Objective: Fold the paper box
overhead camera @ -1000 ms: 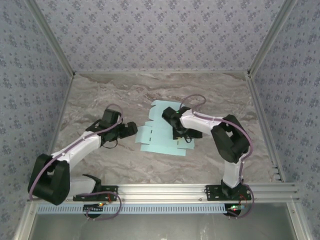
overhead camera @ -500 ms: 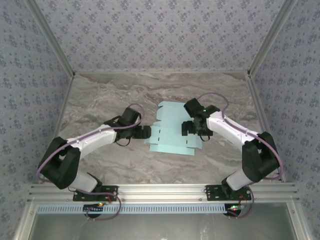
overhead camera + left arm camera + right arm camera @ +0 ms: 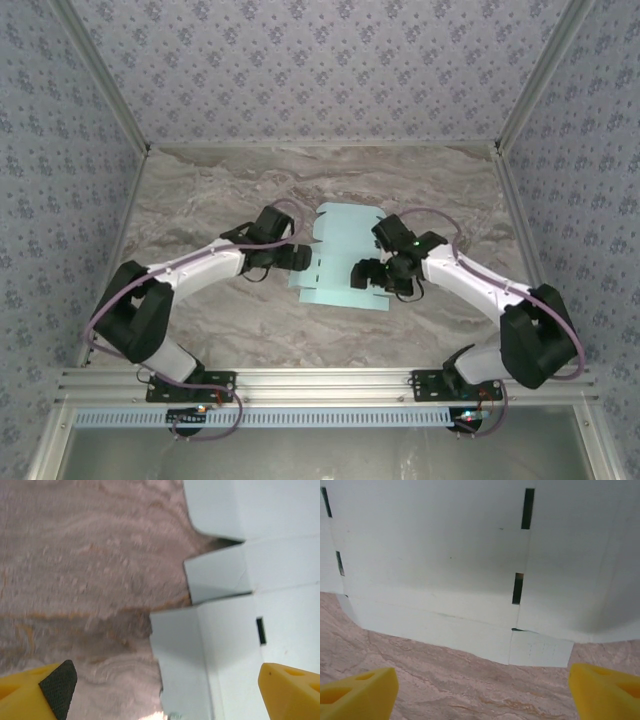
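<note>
The paper box (image 3: 338, 250) is a flat mint die-cut sheet lying on the marble table, with its flaps spread out. My left gripper (image 3: 298, 258) is at the sheet's left edge. It is open, and in the left wrist view a side flap (image 3: 182, 660) lies between its yellow fingers (image 3: 42, 690). My right gripper (image 3: 366, 272) hangs over the sheet's near right part, also open. In the right wrist view the sheet's (image 3: 445, 555) edge with its slits and a small tab (image 3: 540, 650) lies just ahead of the gripper (image 3: 482, 692), with bare table between the fingertips.
The marble table (image 3: 200, 200) is boxed in by patterned walls on three sides. An aluminium rail (image 3: 330, 380) carrying both arm bases runs along the near edge. Open table lies left, right and behind the sheet.
The left gripper has reached right to the sheet's left edge. The right arm has swung out and its gripper has risen over the sheet's near right part. The sheet has shifted slightly right.
</note>
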`<state>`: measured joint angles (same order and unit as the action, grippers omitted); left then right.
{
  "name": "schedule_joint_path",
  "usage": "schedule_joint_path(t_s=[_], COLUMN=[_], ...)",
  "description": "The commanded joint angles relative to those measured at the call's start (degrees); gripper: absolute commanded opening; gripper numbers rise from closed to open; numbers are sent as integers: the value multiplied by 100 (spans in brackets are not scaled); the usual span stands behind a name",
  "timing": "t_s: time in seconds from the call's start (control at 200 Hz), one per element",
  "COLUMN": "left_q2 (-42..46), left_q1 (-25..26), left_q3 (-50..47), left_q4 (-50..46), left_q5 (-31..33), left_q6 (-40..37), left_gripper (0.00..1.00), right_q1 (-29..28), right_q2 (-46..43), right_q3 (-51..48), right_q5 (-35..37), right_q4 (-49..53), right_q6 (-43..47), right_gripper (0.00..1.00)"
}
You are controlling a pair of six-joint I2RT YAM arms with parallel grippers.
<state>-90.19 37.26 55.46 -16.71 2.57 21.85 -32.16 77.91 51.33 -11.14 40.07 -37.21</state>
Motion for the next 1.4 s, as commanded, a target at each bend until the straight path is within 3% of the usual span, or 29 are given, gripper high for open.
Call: schedule_joint_path(t_s=[0.0,0.12,0.24,0.34,0.42,0.485,0.59,0.69,0.964,1.394], left_q2=[-400,-767,-1096,-1155,-1074,-989,-947,-924,-506,-486], left_q1=[13,22,153,384,584,759,1079,1251,1265,1259], left_q3=[368,548,706,683,623,586,482,351,33,323], left_q4=[123,-19,-407,-634,-799,-917,-1070,-1253,-1176,-1251], left_q5=[255,594,1166,1320,1195,709,289,350,336,291], left_q6=[-367,-467,-278,-46,215,360,511,617,746,362], left_gripper=[95,95,94,94,94,94,94,94,94,95], right_q1=[436,1051,1380,1618,1713,1740,1878,2129,2960,2873], right_q2=[-268,-431,-552,-582,-686,-883,-1196,-1384,-1480,-796], right_q3=[-126,-384,-619,-743,-975,-1184,-1449,-1592,-1688,-1501], right_q5=[307,196,-354,-884,-1419,-1505,-1173,-807,-727,-1105], right_q4=[143,179,-90,-108,-423,-804,-1131,-1075,-589,-385], right_q6=[-465,-829,-997,-1749,-2527,-3229,-4157,-4585,-4362,-4343], right_gripper=[93,91,91,92,93,94,95,96,99,100])
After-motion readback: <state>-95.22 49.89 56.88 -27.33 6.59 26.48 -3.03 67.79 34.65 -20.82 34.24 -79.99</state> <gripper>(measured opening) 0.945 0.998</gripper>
